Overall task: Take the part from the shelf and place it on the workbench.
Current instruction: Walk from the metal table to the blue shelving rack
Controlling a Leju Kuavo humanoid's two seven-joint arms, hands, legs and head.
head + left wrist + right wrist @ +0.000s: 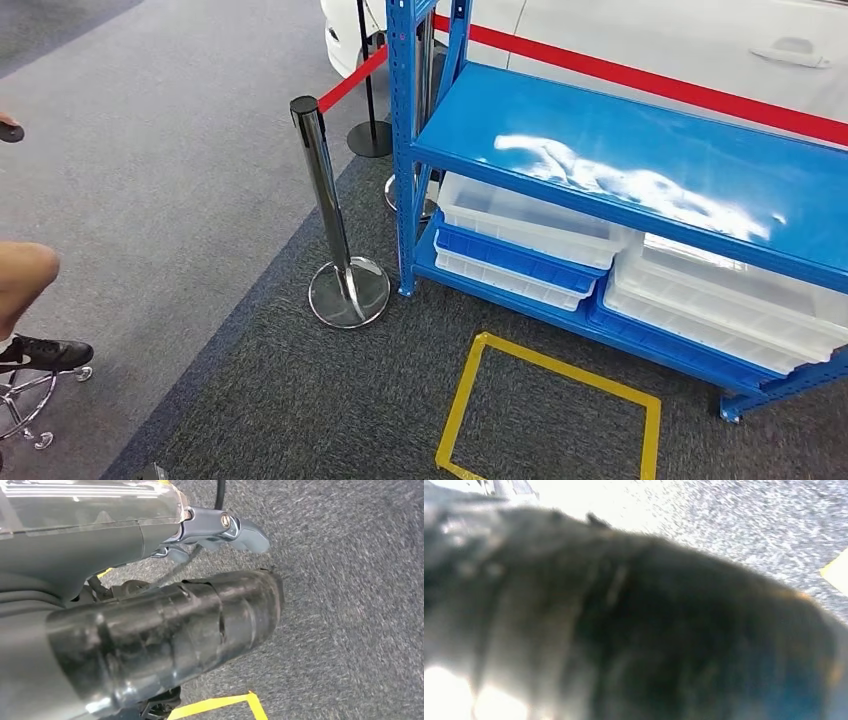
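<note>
A blue metal shelf (620, 150) stands ahead on the right in the head view. Its upper board is bare blue with white glare. On the lower level sit white plastic bins (520, 215) and a blue tray (510, 255); I cannot make out a part in them. In the left wrist view my left hand (200, 580) hangs over grey carpet, a dark thick thumb below and grey fingers (240, 530) above, nothing between them. The right wrist view is a dark blur of my right hand (624, 630) above carpet; I cannot read its fingers.
A chrome stanchion (330, 200) with a red belt (650, 80) stands left of the shelf, a white car (700, 40) behind. A yellow tape square (550, 410) marks the carpet before the shelf. A person's leg (25, 280) and a stool base (25, 400) are at far left.
</note>
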